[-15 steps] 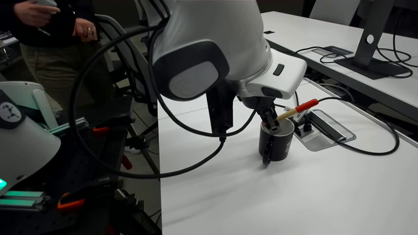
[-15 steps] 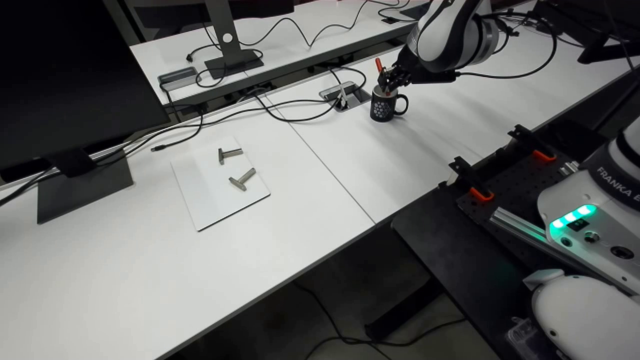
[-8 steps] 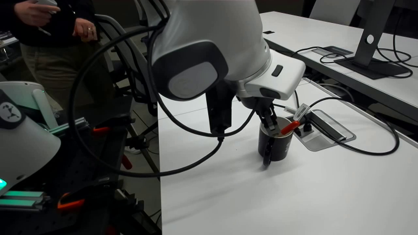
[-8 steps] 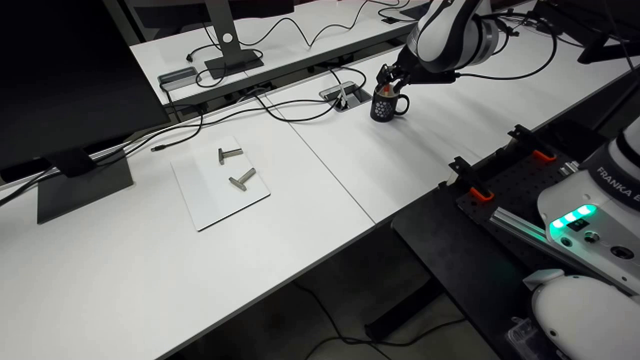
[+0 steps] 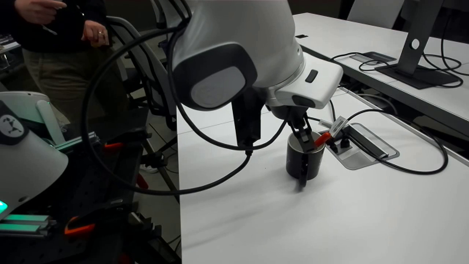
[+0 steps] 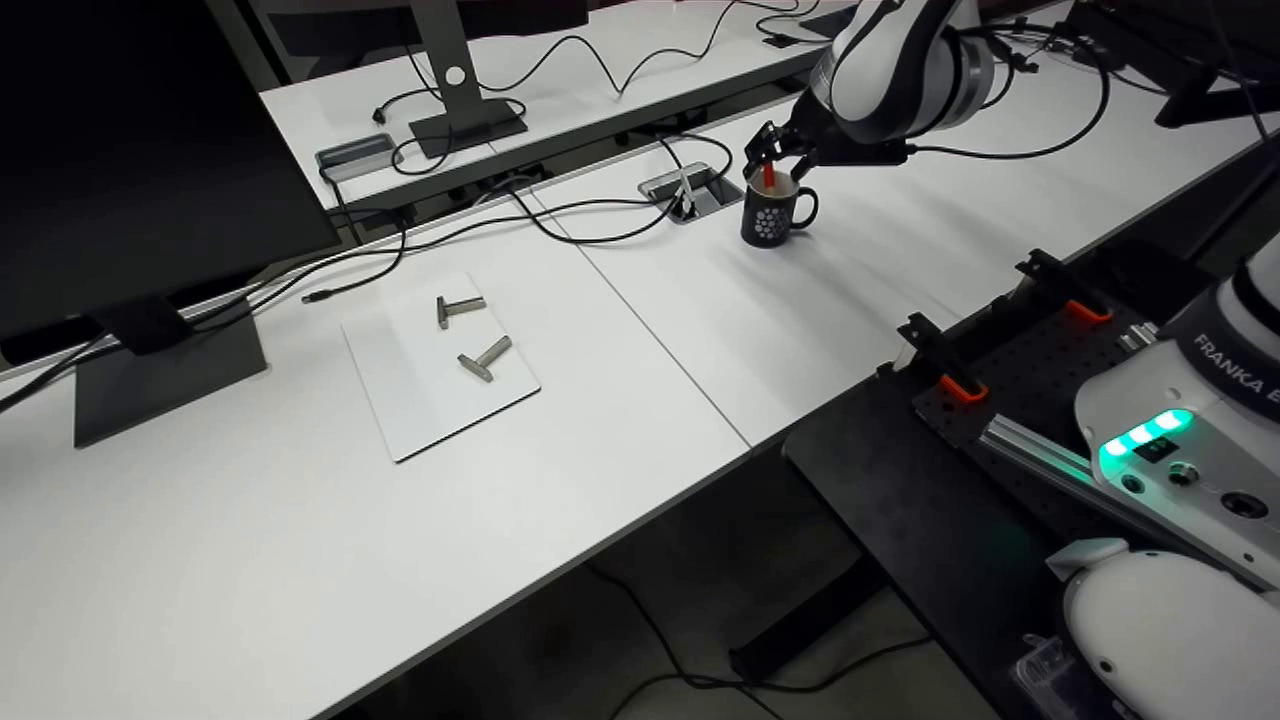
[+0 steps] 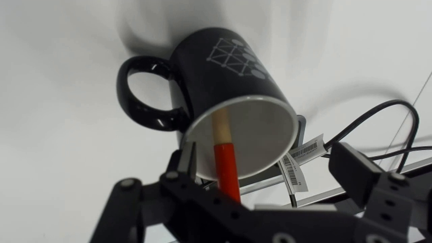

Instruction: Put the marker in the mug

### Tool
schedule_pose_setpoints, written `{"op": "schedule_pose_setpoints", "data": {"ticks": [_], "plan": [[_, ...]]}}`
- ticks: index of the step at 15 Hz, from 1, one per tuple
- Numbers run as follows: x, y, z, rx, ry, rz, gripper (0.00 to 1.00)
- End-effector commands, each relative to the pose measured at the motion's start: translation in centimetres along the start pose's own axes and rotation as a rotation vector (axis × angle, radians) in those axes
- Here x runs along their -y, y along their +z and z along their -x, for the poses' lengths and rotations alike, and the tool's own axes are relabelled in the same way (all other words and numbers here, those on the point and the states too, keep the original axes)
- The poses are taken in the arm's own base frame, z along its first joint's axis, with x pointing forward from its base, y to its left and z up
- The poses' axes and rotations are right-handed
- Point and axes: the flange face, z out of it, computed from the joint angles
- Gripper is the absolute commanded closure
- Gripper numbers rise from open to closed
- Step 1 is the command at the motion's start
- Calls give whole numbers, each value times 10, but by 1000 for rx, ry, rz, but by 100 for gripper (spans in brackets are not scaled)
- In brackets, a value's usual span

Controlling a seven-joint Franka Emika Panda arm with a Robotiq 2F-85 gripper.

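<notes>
The black mug (image 5: 306,167) stands upright on the white table, its handle (image 7: 148,118) at the left in the wrist view. Inside it leans the marker (image 7: 226,167), tan part down in the mug, red end sticking out past the rim. That red end of the marker (image 6: 768,177) also shows in an exterior view; its lowest tip is hidden by the mug wall. My gripper (image 7: 269,165) is open at the mouth of the mug (image 6: 768,222), with its fingers (image 7: 352,173) wide apart on either side of the marker and none gripping it.
Just beyond the mug lies a grey cable box (image 5: 353,159) with plugs, paper tags (image 7: 308,148) and a looping black cable (image 5: 421,172). Farther along, a white board (image 6: 420,410) carries two metal T-shaped pieces (image 6: 487,358). A person (image 5: 62,66) stands behind the chair.
My gripper has opened and let go of the marker. The marker has dropped from above the rim down into the mug. The mug has shifted slightly; the arm has hardly moved.
</notes>
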Motion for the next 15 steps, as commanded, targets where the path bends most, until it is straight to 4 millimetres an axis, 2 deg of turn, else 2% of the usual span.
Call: {"op": "schedule_pose_setpoints", "data": {"ticks": [1, 9, 15], "plan": [[2, -5, -6, -14, 9, -3, 0], [8, -17, -19, -46, -2, -17, 0], [16, -64, -38, -115, -46, -22, 0]]}}
